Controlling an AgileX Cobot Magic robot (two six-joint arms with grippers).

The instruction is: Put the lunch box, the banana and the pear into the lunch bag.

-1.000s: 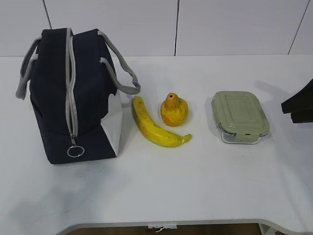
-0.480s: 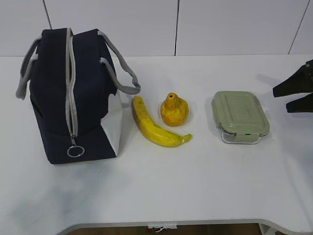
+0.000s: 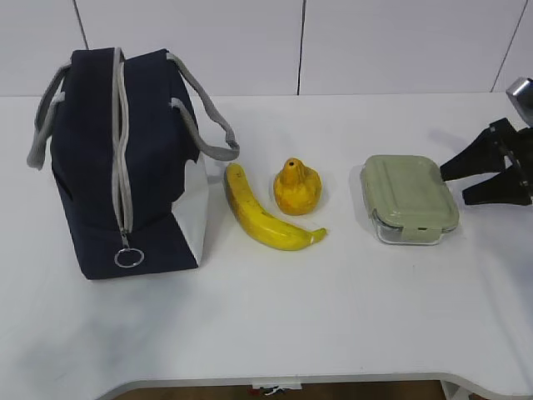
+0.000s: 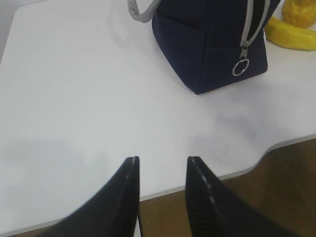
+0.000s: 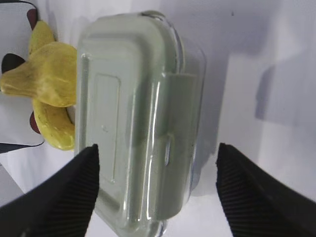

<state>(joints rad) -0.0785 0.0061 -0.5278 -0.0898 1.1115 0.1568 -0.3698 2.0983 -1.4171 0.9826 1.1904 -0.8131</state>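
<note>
Lunch box (image 5: 136, 113) between spread right fingers (image 5: 74, 192), untouched

Slanted front view, two close wrist views

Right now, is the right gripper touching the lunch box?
Apart. In the exterior view the right gripper stands open just beside the lunch box, with white table showing between its lower fingertip and the lid. The right wrist view shows its fingers clear of it.

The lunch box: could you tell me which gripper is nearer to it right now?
Right. The right gripper hovers open just beside the lunch box, jaws pointed at it. The left gripper is over the table's near edge, beyond the lunch bag.
</note>
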